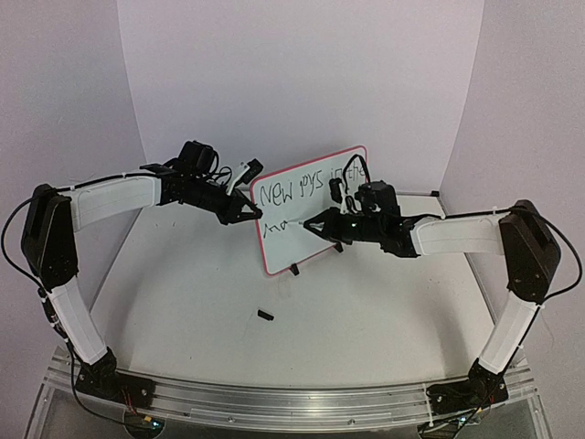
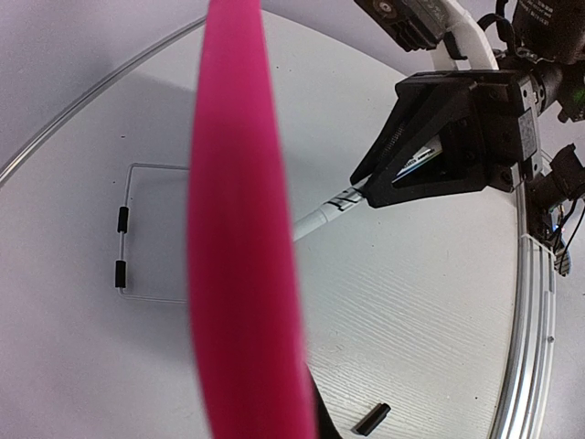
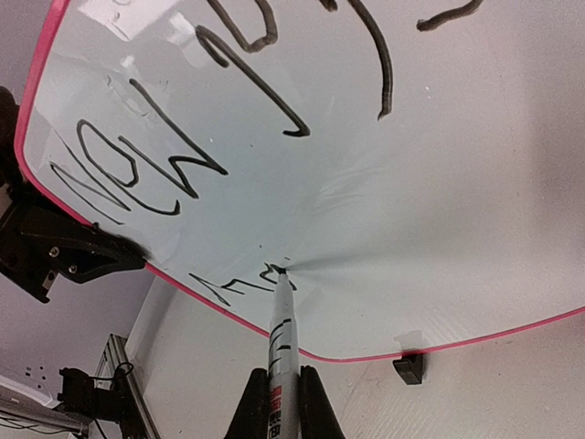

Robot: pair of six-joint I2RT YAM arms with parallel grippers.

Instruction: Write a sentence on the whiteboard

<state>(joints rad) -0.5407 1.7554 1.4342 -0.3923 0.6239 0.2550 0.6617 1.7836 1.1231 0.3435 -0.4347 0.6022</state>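
Note:
The whiteboard (image 1: 315, 240), white with a pink frame, stands tilted mid-table. Its pink edge (image 2: 239, 238) fills the left wrist view as a blur. My left gripper (image 1: 249, 213) is shut on its left edge and shows as a black jaw (image 3: 59, 251) in the right wrist view. My right gripper (image 3: 277, 382) is shut on a black-and-white marker pen (image 3: 281, 334), whose tip touches the board. The sentence (image 1: 302, 189) has one row along the top. A second row (image 3: 233, 285) has a few strokes ending at the pen tip.
A small black pen cap (image 1: 266, 315) lies on the table in front of the board and shows again as a cap (image 2: 372, 418) in the left wrist view. A black foot (image 3: 409, 368) props the board's lower edge. A thin wire stand (image 2: 121, 247) sits behind the board.

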